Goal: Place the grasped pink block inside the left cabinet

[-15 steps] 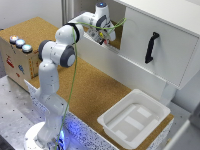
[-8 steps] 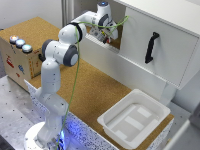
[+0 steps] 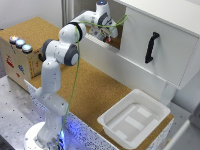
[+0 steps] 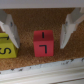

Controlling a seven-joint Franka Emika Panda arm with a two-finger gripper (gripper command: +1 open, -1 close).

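Observation:
In the wrist view the pink block (image 4: 44, 42) rests on the cork-brown floor (image 4: 42, 20) of the left cabinet, with dark marks on its face. My gripper (image 4: 40, 32) is open. Its two white fingers (image 4: 10, 29) stand on either side of the block with a gap to each, not touching it. A yellow cube (image 4: 7, 47) sits close beside the pink block. In the exterior view my gripper (image 3: 103, 35) reaches into the open left cabinet (image 3: 116, 39). The block is mostly hidden there.
The right compartment has a white door (image 3: 160, 47) with a black handle (image 3: 151, 47). A white tray (image 3: 135, 117) lies on the cork table. A cardboard box (image 3: 17, 57) with round buttons stands at the exterior view's left. The cabinet's white front ledge (image 4: 45, 72) runs below the block.
The hand has stayed in the left cabinet opening, with the arm shifting only slightly. No earlier wrist frame shows the fingers.

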